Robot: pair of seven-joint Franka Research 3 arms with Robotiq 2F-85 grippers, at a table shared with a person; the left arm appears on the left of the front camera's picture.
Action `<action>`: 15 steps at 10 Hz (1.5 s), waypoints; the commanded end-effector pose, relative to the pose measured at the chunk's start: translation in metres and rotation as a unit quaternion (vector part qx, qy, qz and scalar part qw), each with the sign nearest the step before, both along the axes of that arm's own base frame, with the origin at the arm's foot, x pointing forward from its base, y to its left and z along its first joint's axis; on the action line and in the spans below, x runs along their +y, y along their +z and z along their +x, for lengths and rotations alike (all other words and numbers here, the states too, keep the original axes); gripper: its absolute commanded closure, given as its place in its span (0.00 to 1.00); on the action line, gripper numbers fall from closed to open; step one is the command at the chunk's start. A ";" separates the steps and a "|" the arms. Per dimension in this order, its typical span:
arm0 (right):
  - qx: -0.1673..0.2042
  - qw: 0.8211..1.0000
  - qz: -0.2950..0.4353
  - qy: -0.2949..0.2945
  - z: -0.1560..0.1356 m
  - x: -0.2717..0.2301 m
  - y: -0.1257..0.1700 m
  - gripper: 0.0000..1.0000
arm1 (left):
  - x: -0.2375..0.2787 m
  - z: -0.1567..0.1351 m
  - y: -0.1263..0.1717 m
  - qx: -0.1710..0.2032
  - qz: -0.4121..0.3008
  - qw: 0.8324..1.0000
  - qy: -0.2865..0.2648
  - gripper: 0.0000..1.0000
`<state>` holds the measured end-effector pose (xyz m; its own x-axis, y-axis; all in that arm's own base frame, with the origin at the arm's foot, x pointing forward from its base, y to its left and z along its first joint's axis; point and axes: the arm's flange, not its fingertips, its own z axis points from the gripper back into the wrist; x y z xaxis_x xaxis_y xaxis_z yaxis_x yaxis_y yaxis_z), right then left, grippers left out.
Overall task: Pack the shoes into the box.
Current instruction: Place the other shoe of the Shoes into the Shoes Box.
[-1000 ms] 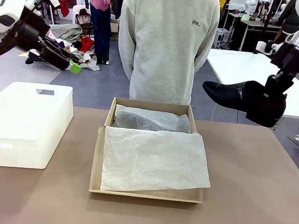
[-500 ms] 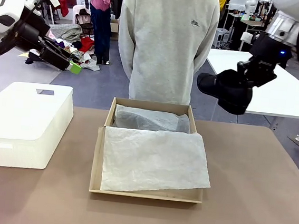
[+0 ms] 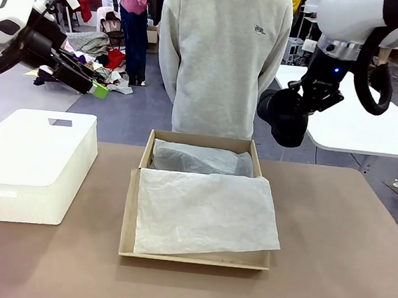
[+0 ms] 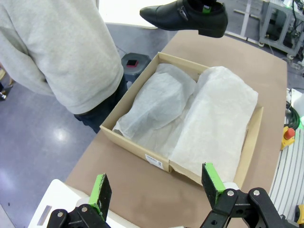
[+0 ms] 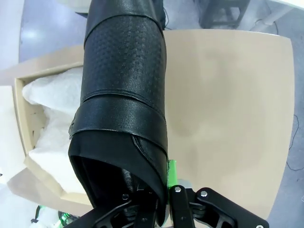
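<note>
We can read no words or numbers anywhere. We see a small dark emblem (image 3: pixel 260 30) on the sweatshirt (image 3: pixel 221 66), a white sticker (image 4: pixel 156 160) on the box (image 4: pixel 135 145) wall and a grey label (image 3: pixel 60 122) on the white container (image 3: pixel 28 161), all too small to read.

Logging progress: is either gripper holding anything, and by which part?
The right gripper holds one black shoe by the rim of its opening, with the toe pointing away from the wrist. The left gripper is open and empty.
</note>
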<state>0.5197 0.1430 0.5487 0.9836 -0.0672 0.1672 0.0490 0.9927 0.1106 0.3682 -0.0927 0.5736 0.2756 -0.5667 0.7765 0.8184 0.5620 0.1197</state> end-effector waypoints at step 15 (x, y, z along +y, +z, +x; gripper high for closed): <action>0.041 0.920 0.036 -0.389 -0.031 0.119 0.022 1.00 | 0.001 0.001 -0.001 -0.002 -0.005 1.000 -0.008 0.00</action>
<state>0.4766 0.2431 0.5621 0.7228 -0.6875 0.0704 0.6750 0.7242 0.1411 0.3682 -0.0927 0.5736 0.2756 -0.5667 0.7765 0.8184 0.5620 0.1197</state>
